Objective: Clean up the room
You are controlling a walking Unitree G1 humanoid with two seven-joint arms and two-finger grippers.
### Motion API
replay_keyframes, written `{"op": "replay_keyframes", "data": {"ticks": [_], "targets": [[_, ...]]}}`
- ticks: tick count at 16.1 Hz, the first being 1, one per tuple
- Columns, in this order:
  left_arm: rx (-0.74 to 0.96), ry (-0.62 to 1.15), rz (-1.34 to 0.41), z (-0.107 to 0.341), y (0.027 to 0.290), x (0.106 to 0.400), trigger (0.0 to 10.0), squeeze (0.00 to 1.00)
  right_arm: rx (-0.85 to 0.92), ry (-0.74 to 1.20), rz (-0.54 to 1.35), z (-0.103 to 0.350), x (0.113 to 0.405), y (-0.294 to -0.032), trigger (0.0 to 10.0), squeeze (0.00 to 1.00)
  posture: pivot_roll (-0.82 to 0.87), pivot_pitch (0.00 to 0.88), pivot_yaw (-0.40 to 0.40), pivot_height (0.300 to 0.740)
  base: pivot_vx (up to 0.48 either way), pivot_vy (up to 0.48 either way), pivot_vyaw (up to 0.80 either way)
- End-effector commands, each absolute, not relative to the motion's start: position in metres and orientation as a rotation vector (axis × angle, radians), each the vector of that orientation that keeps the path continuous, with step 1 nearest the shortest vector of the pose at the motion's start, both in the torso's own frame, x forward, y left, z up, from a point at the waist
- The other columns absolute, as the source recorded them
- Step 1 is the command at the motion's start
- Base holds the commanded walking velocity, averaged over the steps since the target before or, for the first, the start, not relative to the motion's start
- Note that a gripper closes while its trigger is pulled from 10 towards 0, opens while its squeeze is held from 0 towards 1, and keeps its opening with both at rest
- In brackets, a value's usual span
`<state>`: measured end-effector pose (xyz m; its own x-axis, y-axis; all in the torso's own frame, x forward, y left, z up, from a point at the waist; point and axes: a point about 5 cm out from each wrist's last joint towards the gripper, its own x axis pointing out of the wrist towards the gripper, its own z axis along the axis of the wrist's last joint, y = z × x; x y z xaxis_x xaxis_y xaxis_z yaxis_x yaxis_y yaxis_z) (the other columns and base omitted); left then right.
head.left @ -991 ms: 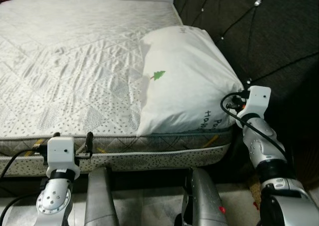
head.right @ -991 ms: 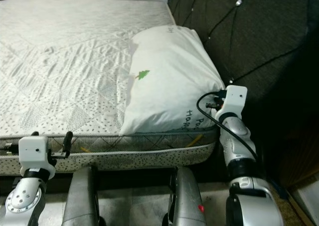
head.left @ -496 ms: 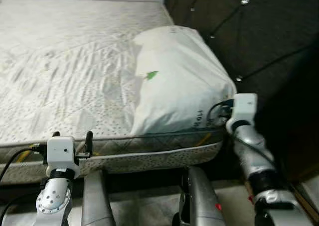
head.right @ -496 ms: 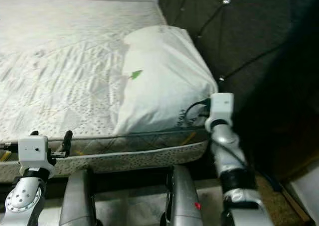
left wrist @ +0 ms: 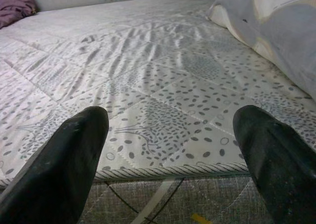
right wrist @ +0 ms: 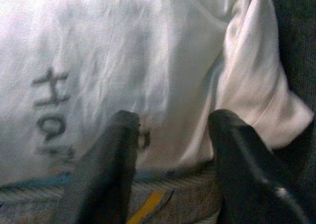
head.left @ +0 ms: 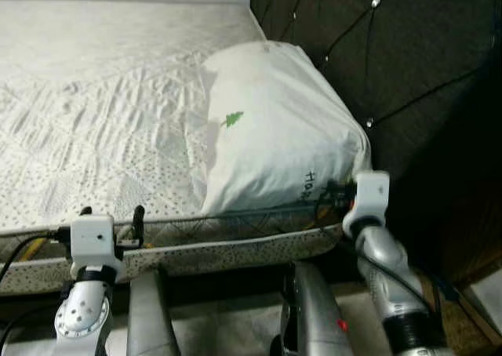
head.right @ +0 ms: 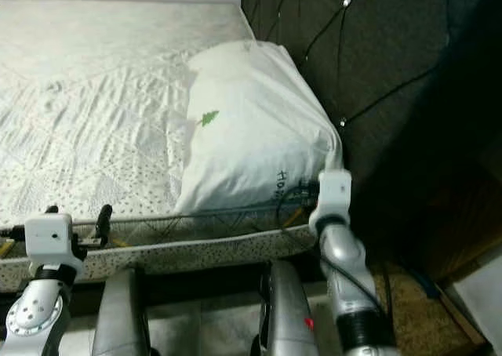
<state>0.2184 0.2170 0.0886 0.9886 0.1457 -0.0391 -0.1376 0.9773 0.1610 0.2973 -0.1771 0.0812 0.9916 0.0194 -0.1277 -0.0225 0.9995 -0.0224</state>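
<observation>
Right wrist view showed the right gripper (right wrist: 170, 150) with jaws spread, at the pillow's (head.left: 274, 128) near corner on the mattress (head.left: 94, 121) edge. The pillow looked soft and light, best pinched at that corner; the left gripper (left wrist: 173, 160) hung released.

White pillow (head.left: 274, 132) on quilted mattress (head.left: 102, 121) beside headboard (head.left: 392, 50)

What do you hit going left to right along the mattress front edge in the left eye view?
left gripper at the near edge of the mattress → pillow → right gripper at the pillow's near corner → dark tufted headboard.
</observation>
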Motion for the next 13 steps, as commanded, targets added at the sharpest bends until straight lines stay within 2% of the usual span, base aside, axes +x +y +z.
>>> {"op": "replay_keyframes", "data": {"ticks": [1,5,6,9,13], "targets": [[0.153,0.046,0.134,0.088,0.214,0.218,10.0,0.0,-0.042,0.045,0.052,0.096,0.296,-0.172,10.0,1.0,0.0,0.0,-0.056,0.492,0.0,0.0,0.0],[0.152,0.042,0.139,0.09,0.216,0.22,10.0,0.0,0.007,-0.014,0.054,0.109,0.295,-0.165,10.0,1.0,-0.01,0.0,-0.045,0.492,0.0,0.0,0.0],[0.153,0.038,0.14,0.09,0.216,0.221,10.0,0.0,0.037,-0.025,0.075,0.112,0.293,-0.16,10.0,0.0,-0.01,0.0,-0.045,0.492,0.0,0.0,0.0],[0.149,0.032,0.125,0.091,0.214,0.222,10.0,0.0,0.09,-0.041,0.176,0.118,0.289,-0.144,10.0,0.0,-0.01,0.0,-0.042,0.492,0.0,0.0,0.0],[0.15,0.035,0.126,0.091,0.213,0.223,10.0,0.0,0.119,-0.039,0.179,0.122,0.293,-0.141,10.0,0.0,-0.01,0.0,-0.044,0.536,0.0,0.0,0.0]]}}
